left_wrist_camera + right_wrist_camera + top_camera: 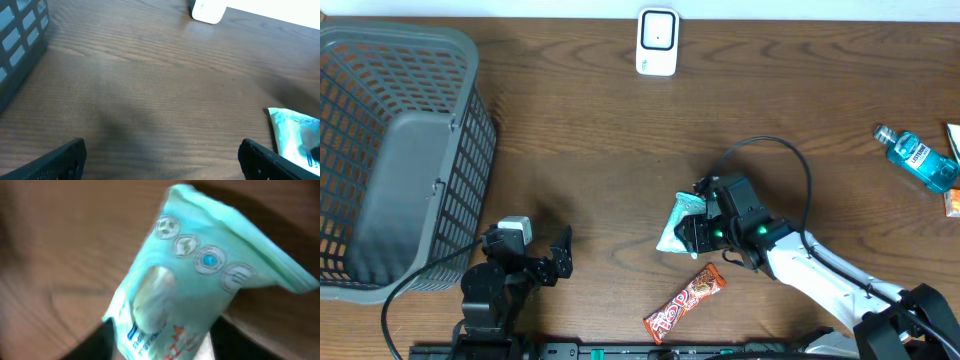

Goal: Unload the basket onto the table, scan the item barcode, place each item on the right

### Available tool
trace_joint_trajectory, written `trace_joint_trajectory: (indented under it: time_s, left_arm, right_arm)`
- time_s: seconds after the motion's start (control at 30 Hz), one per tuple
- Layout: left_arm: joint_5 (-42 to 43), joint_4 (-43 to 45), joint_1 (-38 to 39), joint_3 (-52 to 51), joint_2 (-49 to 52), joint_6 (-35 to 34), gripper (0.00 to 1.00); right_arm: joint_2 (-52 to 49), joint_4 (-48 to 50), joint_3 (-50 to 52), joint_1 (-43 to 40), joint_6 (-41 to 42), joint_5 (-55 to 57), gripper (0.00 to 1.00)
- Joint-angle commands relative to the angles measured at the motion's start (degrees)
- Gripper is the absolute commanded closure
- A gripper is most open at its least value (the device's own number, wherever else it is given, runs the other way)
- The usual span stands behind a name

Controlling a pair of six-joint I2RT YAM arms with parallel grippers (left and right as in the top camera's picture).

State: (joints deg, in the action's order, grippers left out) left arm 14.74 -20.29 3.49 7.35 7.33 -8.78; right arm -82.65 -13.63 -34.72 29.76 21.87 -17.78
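A teal packet [677, 222] sits right of the table's middle, tilted, with my right gripper [703, 228] opening at its near end. In the right wrist view the packet [200, 275] fills the frame, blurred, with a dark finger on each side of its lower end. No barcode shows on the face I see. The white scanner [657, 42] stands at the far edge, well away from the packet. My left gripper [542, 262] is raised at the front left, open and holding nothing. The left wrist view shows its fingertips [67, 155] wide apart, with the packet [295, 135] at the right edge.
A grey mesh basket [390, 150] fills the left side. A red candy bar [685, 300] lies near the front edge, just below the right gripper. A blue bottle [920, 158] and an orange item [952, 203] lie at the far right.
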Motion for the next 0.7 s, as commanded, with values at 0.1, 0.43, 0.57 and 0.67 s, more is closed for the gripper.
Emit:
trace_joint_trajectory:
  time_s: [0.1, 0.43, 0.57, 0.67]
  left_arm:
    - [0.26, -0.70, 0.20, -0.39, -0.24, -0.07, 0.04]
    - [0.24, -0.70, 0.20, -0.37, -0.24, -0.07, 0.03]
    - [0.26, -0.70, 0.17, -0.39, -0.24, -0.07, 0.03]
    - [0.24, -0.70, 0.17, -0.39, -0.24, -0.07, 0.04]
  right_arm:
    - [1.73, -11.17, -9.16, 0.04, -9.64, -1.27, 0.26]
    - [1.22, -15.08, -13.88, 10.43, 11.76, 27.80, 0.26]
    - [-2.91, -15.08, -13.97, 15.23, 16.41, 34.05, 0.29]
    - [-6.69, -15.17, -14.97, 17.51, 16.70, 36.41, 0.30]
